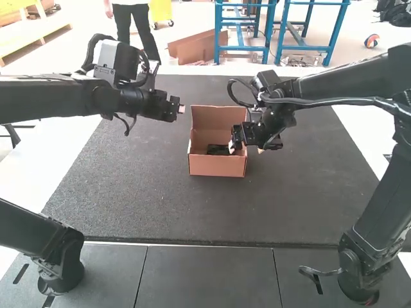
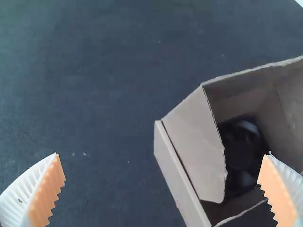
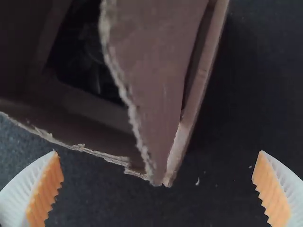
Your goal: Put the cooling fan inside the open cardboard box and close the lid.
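Released and empty at the left hand (image 1: 178, 109), white ribbed fingers (image 2: 45, 189) with orange pads spread wide, hovering just beside the upper left corner of the upright brown lid (image 1: 218, 115). Likewise spread and gripping nothing at the right hand (image 1: 247, 138), poised low against the right side flap (image 3: 151, 85) of the small open brown cardboard box (image 1: 217, 163). Inside, lying on the box floor, the dark round cooling fan (image 1: 218, 149), so placing looks done and closing looks like the step in hand. Best to nudge the side flaps inward first, keeping fingertips clear of the fan. Then press the lid forward and down from behind with the left hand while bracing the right wall with the other. Go slowly, since such a light box probably slides on the black textured mat (image 1: 128, 186) covering the grey bench (image 1: 205, 276). Finish by pressing along the front edge until flat.
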Robot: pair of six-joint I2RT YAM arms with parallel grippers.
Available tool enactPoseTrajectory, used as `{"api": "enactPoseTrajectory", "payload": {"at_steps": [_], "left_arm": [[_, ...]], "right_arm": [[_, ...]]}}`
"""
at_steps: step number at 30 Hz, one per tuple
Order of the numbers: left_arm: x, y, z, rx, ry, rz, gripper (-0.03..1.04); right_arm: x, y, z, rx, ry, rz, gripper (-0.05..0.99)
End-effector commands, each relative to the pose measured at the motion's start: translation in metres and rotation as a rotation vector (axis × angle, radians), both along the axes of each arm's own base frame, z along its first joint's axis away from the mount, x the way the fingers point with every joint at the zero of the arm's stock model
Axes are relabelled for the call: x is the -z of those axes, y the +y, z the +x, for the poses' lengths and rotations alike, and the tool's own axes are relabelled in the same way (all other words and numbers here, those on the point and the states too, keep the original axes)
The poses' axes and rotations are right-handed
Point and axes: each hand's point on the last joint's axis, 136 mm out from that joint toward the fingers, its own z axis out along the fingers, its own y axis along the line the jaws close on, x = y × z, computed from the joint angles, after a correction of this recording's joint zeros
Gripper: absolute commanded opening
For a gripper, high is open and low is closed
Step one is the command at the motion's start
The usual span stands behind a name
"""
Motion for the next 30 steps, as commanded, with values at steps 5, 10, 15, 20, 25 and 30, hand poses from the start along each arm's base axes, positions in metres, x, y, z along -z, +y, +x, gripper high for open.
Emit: {"api": "enactPoseTrajectory", "payload": {"at_steps": [5, 10, 15, 20, 25, 30], "left_arm": [[-0.039, 0.002, 0.036, -0.079, -0.114, 0.015, 0.96], [-0.045, -0.007, 0.065, -0.103, -0.130, 0.021, 0.96], [-0.057, -0.020, 0.091, -0.106, -0.161, 0.011, 0.96], [-0.060, -0.047, 0.104, -0.068, -0.166, 0.005, 0.96], [-0.056, -0.071, 0.109, -0.028, -0.156, 0.014, 0.96], [-0.039, -0.087, 0.108, 0.007, -0.125, 0.038, 0.96]], "right_arm": [[-0.078, 0.017, 0.006, -0.039, -0.133, 0.153, 0.92], [-0.113, -0.005, 0.013, 0.007, -0.231, 0.182, 0.92], [-0.142, -0.038, 0.027, 0.104, -0.359, 0.158, 0.92], [-0.154, -0.076, 0.043, 0.194, -0.445, 0.078, 0.92], [-0.159, -0.101, 0.049, 0.249, -0.460, 0.013, 0.92], [-0.154, -0.114, 0.049, 0.259, -0.443, -0.027, 0.92]]}}
